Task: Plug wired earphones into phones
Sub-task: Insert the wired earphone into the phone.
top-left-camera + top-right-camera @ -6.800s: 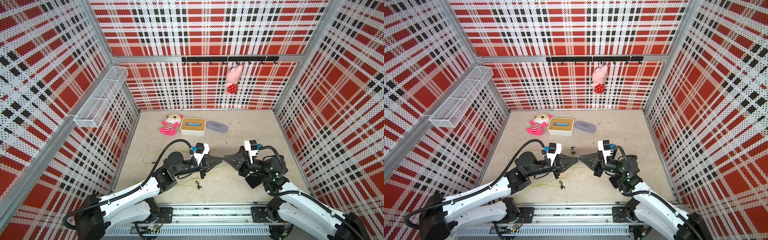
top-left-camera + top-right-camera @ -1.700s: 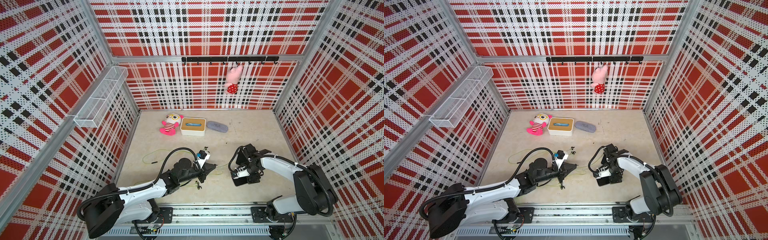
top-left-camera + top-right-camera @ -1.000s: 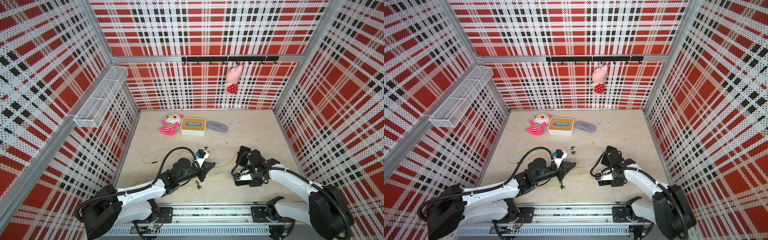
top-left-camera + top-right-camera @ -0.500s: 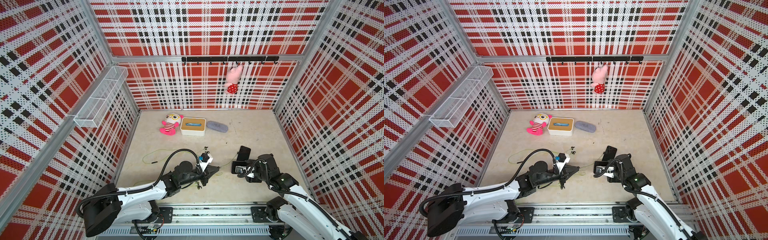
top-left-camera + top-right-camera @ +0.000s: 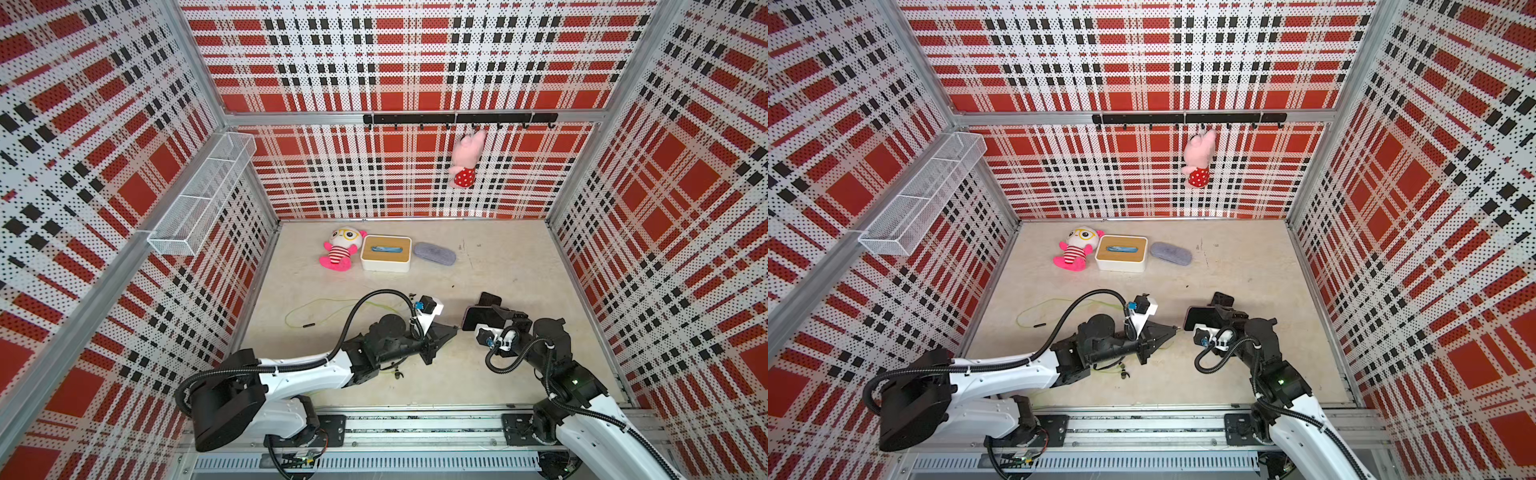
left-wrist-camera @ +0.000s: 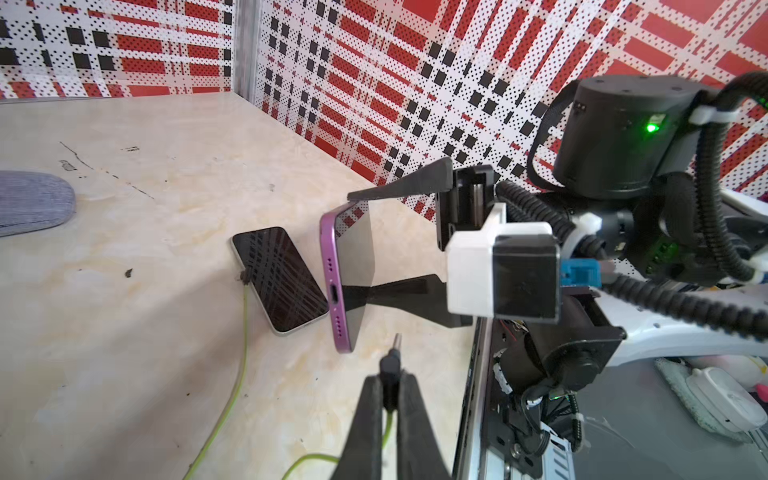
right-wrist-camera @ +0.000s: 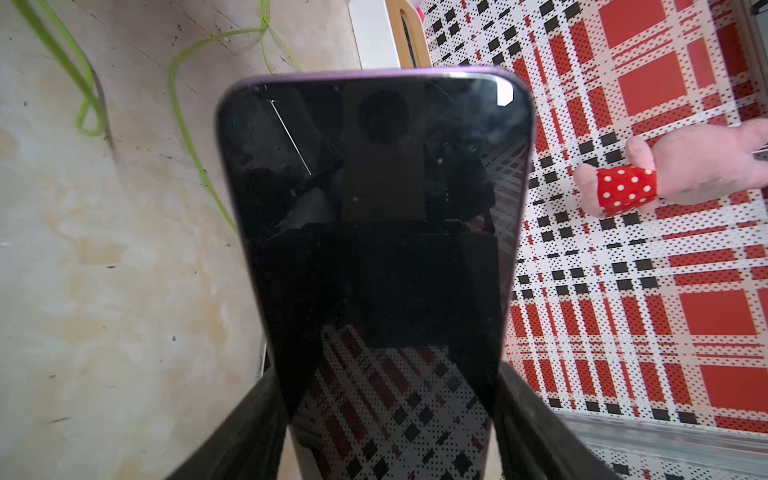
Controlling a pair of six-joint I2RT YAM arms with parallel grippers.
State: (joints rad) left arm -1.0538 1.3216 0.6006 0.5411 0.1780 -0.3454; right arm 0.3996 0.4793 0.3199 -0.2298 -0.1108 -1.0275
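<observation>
Pinching plug (image 6: 390,364) — left gripper (image 6: 390,380) faces phone (image 6: 350,257) (in right gripper (image 7: 388,415))

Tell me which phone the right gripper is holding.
The purple-edged phone, clamped on edge, its port facing the plug; the silver-edged phone lies flat on the table.

Site type: robot-manipulation test cell in a lab setting, not a lived-in room.
Walls: perforated panels (image 5: 415,62) printed in red plaid on three sides, held in an aluminium frame (image 5: 291,118).
Base: bare beige floor slab (image 5: 519,257), with a slotted metal rail (image 5: 415,424) along the near edge.
Machinery: left arm (image 5: 299,374) and right arm (image 5: 582,386), white and black, mounted on that rail, cabling exposed.
Fixtures: wire basket (image 5: 199,199) on a side wall. Black hook rail (image 5: 415,119) on the back wall, with a pink plush (image 5: 465,160) hanging from it.
Props: plush doll (image 5: 340,249), white box with wooden lid (image 5: 386,252) and grey case (image 5: 434,252) in a row near the back wall. An earphone cable (image 6: 244,328) lies loose on the floor.
</observation>
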